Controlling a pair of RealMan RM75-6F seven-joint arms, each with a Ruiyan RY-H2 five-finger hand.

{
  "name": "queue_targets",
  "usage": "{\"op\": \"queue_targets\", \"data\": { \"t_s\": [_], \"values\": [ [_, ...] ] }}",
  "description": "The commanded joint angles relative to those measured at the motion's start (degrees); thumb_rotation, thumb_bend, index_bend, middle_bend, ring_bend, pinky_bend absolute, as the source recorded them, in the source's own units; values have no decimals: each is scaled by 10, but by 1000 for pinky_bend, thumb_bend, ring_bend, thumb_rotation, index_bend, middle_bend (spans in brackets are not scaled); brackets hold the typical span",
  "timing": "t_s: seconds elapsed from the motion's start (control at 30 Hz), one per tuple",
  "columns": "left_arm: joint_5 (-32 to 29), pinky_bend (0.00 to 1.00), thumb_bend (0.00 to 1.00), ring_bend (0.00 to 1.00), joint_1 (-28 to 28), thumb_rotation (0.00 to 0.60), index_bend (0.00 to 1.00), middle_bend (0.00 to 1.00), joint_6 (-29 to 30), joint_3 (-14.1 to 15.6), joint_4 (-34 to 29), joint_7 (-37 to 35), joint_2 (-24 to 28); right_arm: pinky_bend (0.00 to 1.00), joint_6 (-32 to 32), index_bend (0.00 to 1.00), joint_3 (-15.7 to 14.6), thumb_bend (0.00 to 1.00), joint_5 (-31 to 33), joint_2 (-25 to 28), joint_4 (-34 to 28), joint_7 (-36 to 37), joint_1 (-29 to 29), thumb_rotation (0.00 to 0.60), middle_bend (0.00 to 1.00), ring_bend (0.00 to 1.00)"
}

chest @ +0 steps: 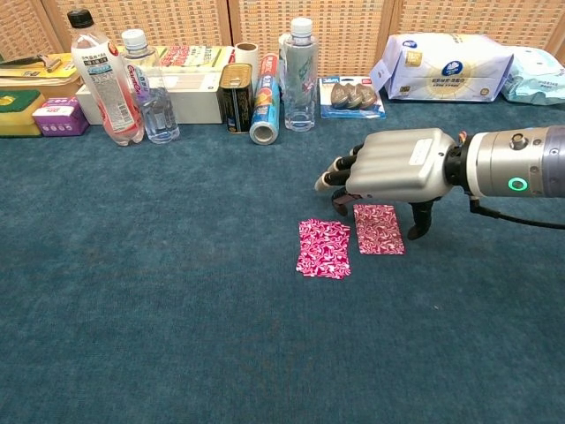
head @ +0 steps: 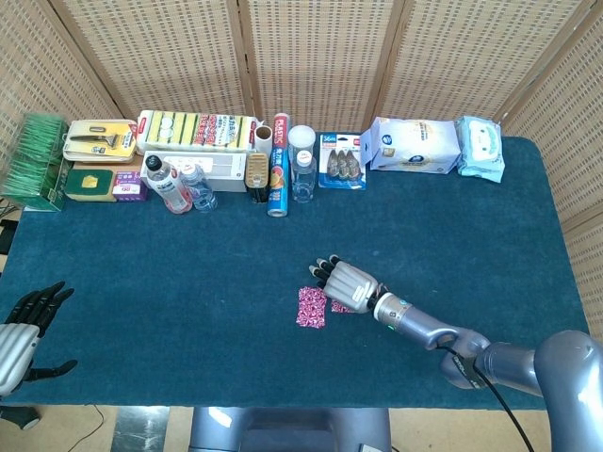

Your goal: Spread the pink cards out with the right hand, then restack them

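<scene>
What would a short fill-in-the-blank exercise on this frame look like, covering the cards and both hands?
1. The pink cards lie on the blue cloth as ____ separate piles, side by side.
2. The right hand is above the pile on the ____ as the chest view shows it.
3. The left hand, at the near-left edge of the table, holds ____.
4. Neither card pile is ____ by the right hand.

Missing words: two; right; nothing; held

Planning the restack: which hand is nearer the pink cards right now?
The right hand, hovering just above and behind the pink cards. The left hand is far off at the table's near left edge.
</scene>
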Motion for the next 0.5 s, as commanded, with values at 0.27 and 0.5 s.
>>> {"op": "queue_targets", "data": {
  "t_s": [0.27, 0.5],
  "values": [
    [-2, 0, 47, 0, 0, 600, 0, 0, -1, 0, -2, 5, -1, 232, -1, 294, 2, 113, -21, -4, 13, 24, -4, 600, 92, 136],
    [-4, 0, 47, 0, -1, 600, 0, 0, -3, -1, -3, 6, -1, 233, -3, 294, 6, 113, -33, -8, 22, 35, -6, 600, 95, 137]
  ]
}}
